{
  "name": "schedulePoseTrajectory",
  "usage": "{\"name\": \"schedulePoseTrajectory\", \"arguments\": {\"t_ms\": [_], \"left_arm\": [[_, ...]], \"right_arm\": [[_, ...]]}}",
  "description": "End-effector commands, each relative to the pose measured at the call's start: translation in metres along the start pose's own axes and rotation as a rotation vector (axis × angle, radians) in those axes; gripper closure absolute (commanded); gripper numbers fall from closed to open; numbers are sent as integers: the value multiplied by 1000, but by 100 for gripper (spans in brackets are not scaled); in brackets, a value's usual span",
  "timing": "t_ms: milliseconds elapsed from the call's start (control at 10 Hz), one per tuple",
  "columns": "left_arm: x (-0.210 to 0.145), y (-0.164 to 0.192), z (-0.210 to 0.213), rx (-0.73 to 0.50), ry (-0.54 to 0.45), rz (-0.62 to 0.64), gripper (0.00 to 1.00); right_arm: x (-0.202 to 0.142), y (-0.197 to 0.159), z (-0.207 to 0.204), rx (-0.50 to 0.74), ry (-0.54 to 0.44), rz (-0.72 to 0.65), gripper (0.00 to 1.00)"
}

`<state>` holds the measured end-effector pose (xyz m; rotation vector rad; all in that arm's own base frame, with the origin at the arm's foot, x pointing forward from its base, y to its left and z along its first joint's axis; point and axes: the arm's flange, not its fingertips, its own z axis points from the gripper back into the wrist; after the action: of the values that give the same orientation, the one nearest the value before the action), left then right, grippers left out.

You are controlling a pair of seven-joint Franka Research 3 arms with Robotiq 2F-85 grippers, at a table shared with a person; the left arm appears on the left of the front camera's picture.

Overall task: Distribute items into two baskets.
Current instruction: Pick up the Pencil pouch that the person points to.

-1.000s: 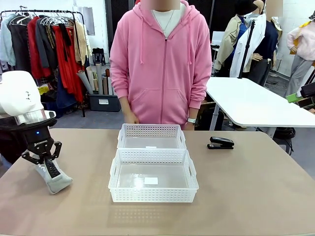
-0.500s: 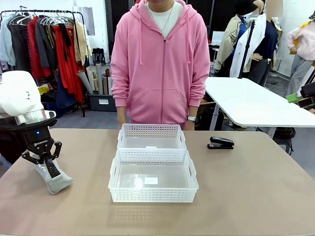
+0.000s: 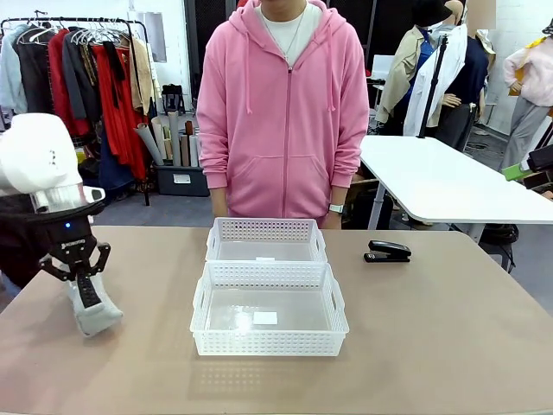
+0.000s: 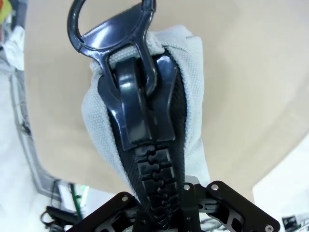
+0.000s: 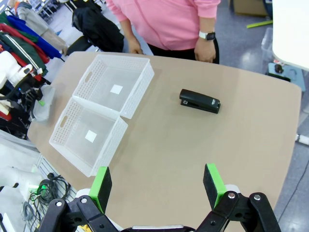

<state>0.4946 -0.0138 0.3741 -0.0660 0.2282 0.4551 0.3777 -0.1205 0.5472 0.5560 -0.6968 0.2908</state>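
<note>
My left gripper (image 3: pixel 84 278) is shut on the black zipper (image 4: pixel 145 125) of the grey fabric pouch (image 3: pixel 95 313), which hangs from it at the table's left side, low over the tabletop. The pouch (image 4: pixel 190 72) fills the left wrist view. A small black stapler (image 3: pixel 387 251) lies on the table to the right of the baskets. The two white lattice baskets stand end to end in the middle: one basket (image 3: pixel 268 344) is nearer me and the other basket (image 3: pixel 266 230) is by the person. Both look empty. My right gripper (image 5: pixel 157 186) is open high above the table, well clear of the stapler (image 5: pixel 199 100).
A person in a pink hoodie (image 3: pixel 285 112) stands at the far edge, hands down behind the farther basket. The tabletop is bare wood around the baskets. A clothes rack (image 3: pixel 86 78) stands behind on the left, a white table (image 3: pixel 449 181) behind on the right.
My left arm has risen a little and carried the pouch up with it. The person's hands are still down at the table edge.
</note>
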Motion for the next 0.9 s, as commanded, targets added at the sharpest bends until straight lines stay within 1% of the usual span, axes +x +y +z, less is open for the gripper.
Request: {"name": "schedulePoseTrajectory", "arguments": {"t_ms": [0, 100, 200, 400, 500, 600, 800], "left_arm": [[-18, -3, 49, 67, -1, -222, 100], [-28, -7, 72, 115, -9, -347, 100], [-42, -11, 99, 188, -26, -448, 100], [-75, -10, 146, 274, -76, -667, 100], [-87, -8, 166, 260, -70, -748, 100], [-97, -5, 181, 261, -70, -862, 100], [-116, -5, 194, 241, -109, -1001, 100]], "right_arm": [[1, 1, 0, 4, -3, 4, 0], [1, 1, 0, 4, -3, 4, 0], [1, 1, 0, 4, -3, 4, 0], [1, 1, 0, 4, -3, 4, 0], [1, 1, 0, 4, -3, 4, 0], [1, 1, 0, 4, -3, 4, 0], [1, 1, 0, 4, -3, 4, 0]]}}
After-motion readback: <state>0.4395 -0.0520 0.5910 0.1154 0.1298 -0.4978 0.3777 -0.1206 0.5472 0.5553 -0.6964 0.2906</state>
